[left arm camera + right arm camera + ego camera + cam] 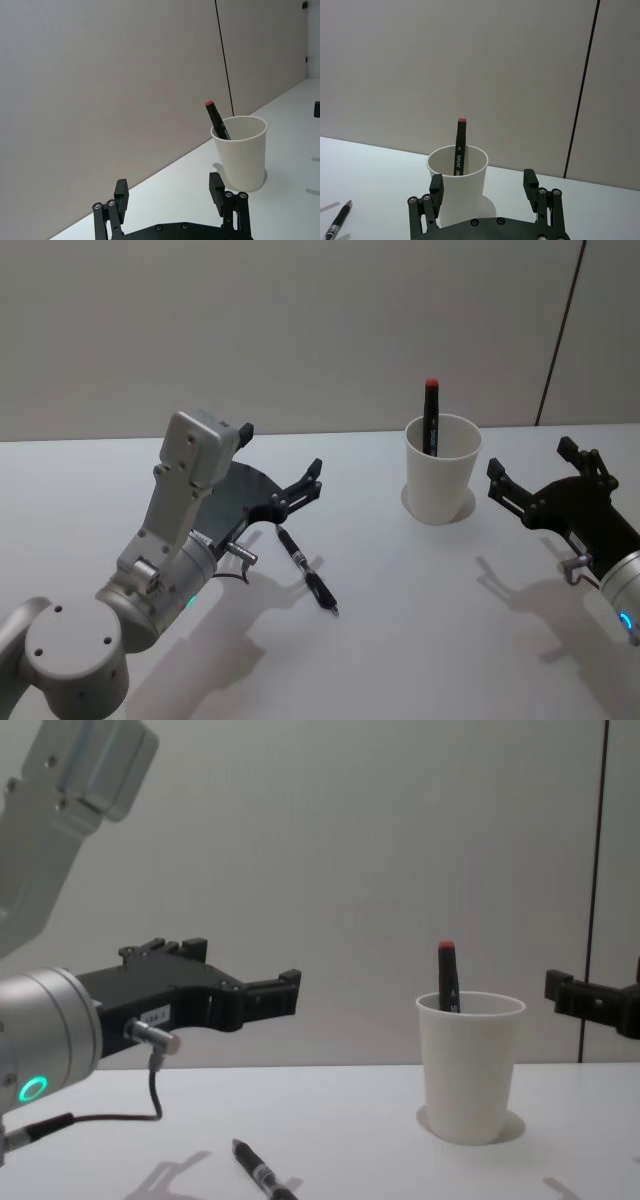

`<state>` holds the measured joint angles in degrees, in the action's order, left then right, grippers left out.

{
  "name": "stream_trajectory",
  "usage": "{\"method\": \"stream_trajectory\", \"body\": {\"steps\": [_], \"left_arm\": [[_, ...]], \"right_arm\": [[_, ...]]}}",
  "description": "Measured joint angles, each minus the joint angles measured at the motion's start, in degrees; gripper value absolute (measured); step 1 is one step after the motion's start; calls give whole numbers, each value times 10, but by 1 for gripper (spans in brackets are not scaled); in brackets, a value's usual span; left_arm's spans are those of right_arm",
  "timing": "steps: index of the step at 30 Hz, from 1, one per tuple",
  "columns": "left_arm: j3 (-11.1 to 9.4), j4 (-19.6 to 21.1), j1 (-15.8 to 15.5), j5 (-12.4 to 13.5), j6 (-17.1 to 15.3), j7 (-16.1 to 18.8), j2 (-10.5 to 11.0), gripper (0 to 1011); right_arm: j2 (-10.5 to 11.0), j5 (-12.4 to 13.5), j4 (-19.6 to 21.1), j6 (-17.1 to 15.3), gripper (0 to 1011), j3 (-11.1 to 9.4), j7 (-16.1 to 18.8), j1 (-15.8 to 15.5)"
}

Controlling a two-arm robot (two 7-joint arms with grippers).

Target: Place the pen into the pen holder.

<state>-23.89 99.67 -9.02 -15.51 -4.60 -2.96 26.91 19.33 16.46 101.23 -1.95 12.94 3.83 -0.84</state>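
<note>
The pen (305, 570) lies flat on the table (400, 650), untouched, below the tips of the left gripper's (169, 186) jaws and apart from them. Those jaws stand spread wide with nothing between them, held level above the table and pointing forward rather than down at the pen. The pen holder (441, 488) stands upright well ahead of these jaws and off to their right. It already carries a red-capped marker (431, 418) leaning against its far wall.

The right gripper (531, 460) hovers on the other side. Its jaws are also parted and empty, facing the pen holder from close by without touching it.

We judge that the task is at its first step, the reach for the pen, with nothing grasped yet. The next move, as we read it, calls for the left wrist to tip downward so the jaws straddle the barrel crosswise. They would then lower to the table and close near the pen's middle. After that the pen must be turned upright and let into the free part of the pen holder, clear of the marker, without knocking the light cup over.
</note>
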Motion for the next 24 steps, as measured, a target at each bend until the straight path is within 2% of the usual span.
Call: {"method": "stream_trajectory", "body": {"steps": [11, 24], "left_arm": [[5, 28, 15, -16, -37, -1, 13, 1001], [6, 52, 22, -41, -111, -20, 15, 1001]], "right_arm": [[0, 0, 0, 0, 1002, 0, 0, 0], [0, 0, 0, 0, 1002, 0, 0, 0]]}}
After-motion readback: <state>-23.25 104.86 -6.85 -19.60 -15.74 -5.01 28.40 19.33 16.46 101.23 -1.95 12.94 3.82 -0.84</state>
